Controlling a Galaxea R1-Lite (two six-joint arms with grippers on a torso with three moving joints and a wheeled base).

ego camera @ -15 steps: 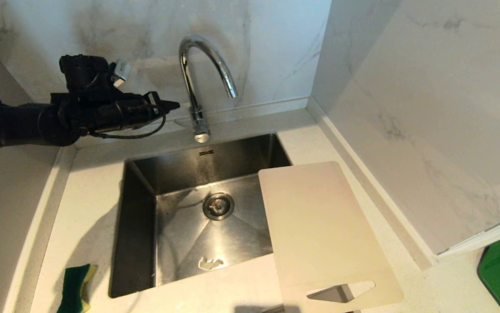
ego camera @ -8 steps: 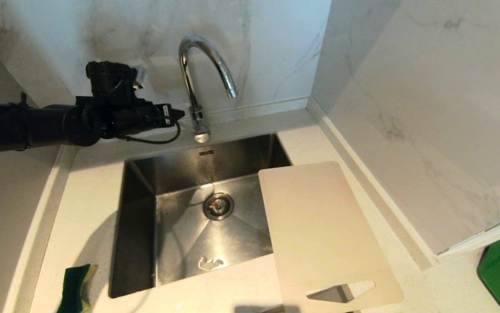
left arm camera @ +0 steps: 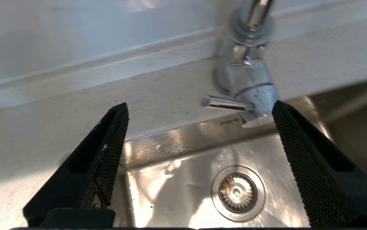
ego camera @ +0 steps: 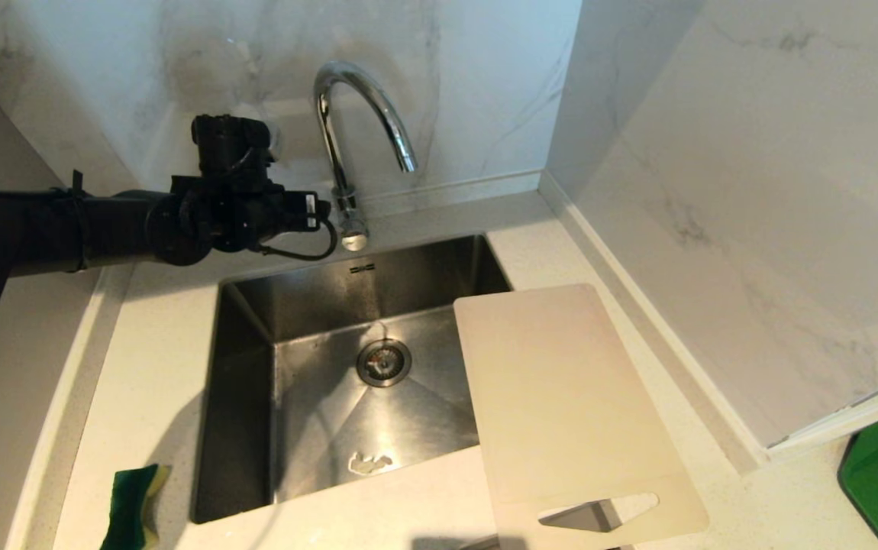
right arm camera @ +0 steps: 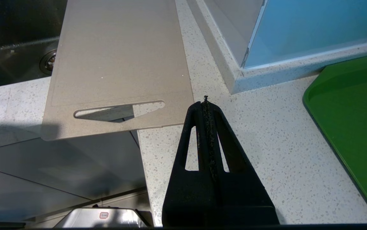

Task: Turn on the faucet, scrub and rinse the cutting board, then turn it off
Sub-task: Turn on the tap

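None of the task looks done yet: no water shows at the faucet [ego camera: 363,114], and the board [ego camera: 561,405] lies dry, bridging the sink's [ego camera: 240,428] three o'clock edge and the desk [ego camera: 156,367]. My left end effector [left arm camera: 199,111] hangs wide open and empty, lever [left arm camera: 223,103] between its jaws. My right end effector [right arm camera: 205,103] is pinched shut, empty, near the board's handle; sponge [ego camera: 132,506] waits at seven o'clock.

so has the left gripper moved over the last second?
Yes. The left gripper has slid rightward in the head view and slightly down, closing on the base of the faucet, and its jaws have spread open.
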